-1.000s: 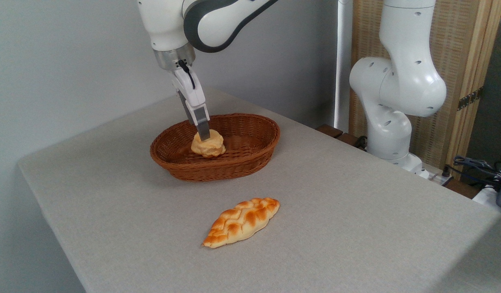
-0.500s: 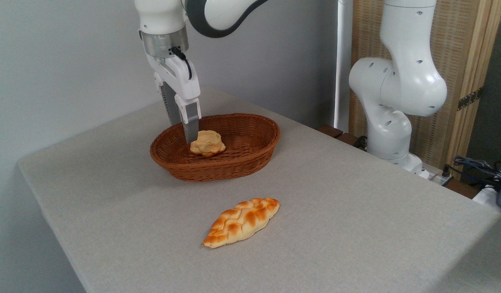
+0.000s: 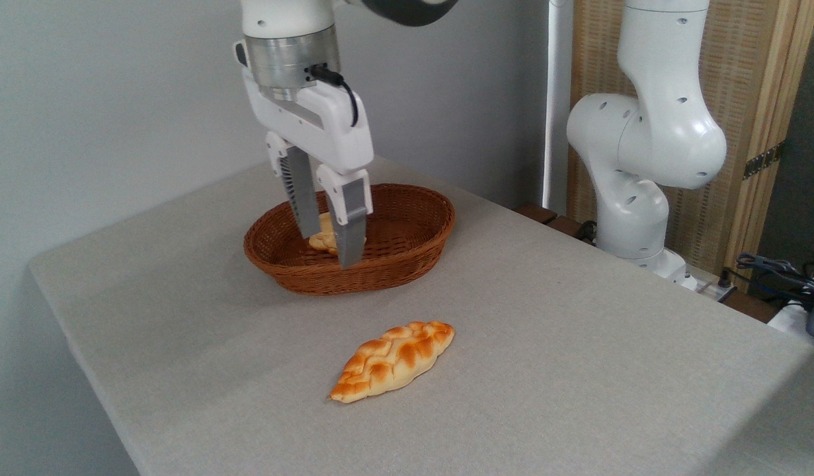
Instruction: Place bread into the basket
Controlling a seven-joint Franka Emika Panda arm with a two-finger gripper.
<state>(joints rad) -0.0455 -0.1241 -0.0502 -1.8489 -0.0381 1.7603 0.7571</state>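
Bread (image 3: 324, 235) lies in basket (image 3: 407, 254), partly behind spread fingers (image 3: 301, 198).

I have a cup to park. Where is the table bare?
Bare: the table right of the braided loaf, and the left strip in front of the basket. Crowded: the basket, with the bun and the gripper over it.
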